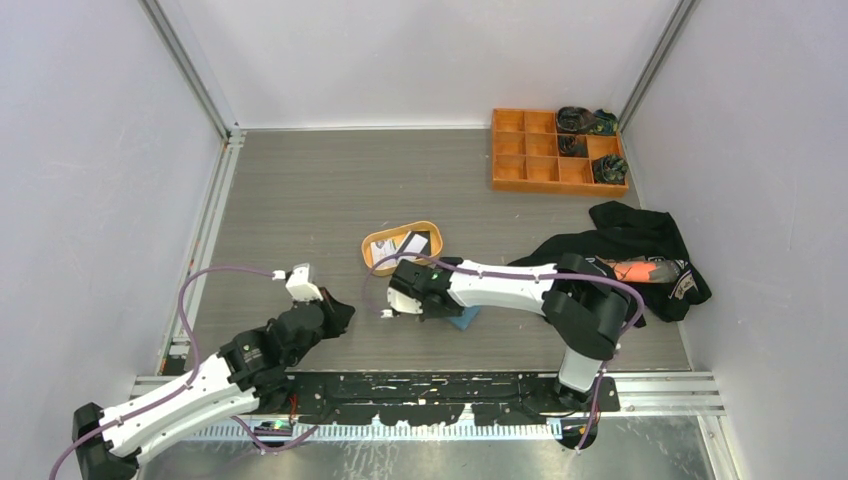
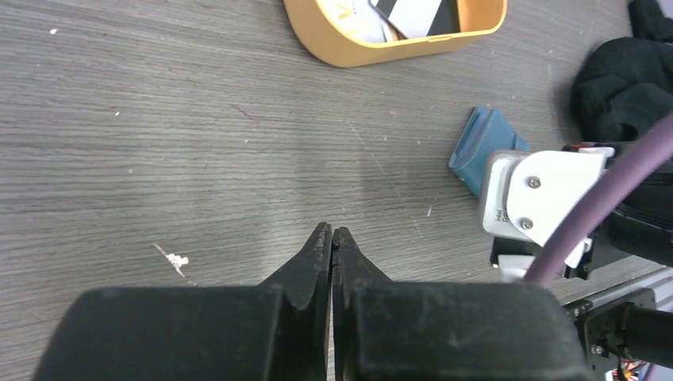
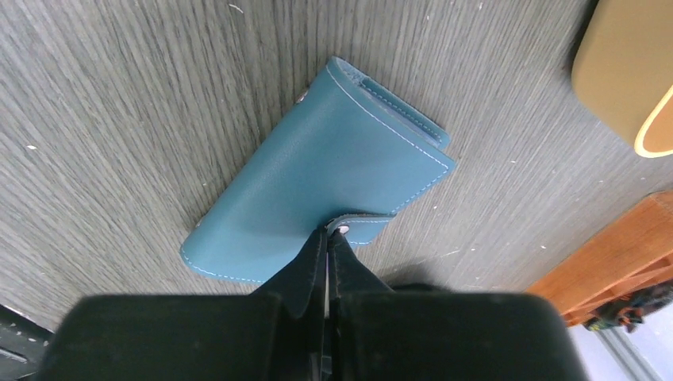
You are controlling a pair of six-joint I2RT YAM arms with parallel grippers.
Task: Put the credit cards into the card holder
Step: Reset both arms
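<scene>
The blue card holder (image 3: pixel 333 167) lies folded on the grey table, also seen in the left wrist view (image 2: pixel 484 147) and partly under the right arm from above (image 1: pixel 466 319). My right gripper (image 3: pixel 328 232) is shut on the card holder's snap tab at its near edge; the tab is lifted between the fingertips. The credit cards (image 1: pixel 410 245), white and dark, lie in the orange oval tray (image 1: pixel 372 256), just behind the holder (image 2: pixel 413 14). My left gripper (image 2: pixel 332 232) is shut with nothing in it, low over bare table to the left (image 1: pixel 345 312).
An orange compartment box (image 1: pixel 540 150) with dark items stands at the back right. A heap of black clothing (image 1: pixel 640 235) lies to the right of the right arm. The tray's wall (image 3: pixel 623 71) shows beside the holder. Metal rails edge the table.
</scene>
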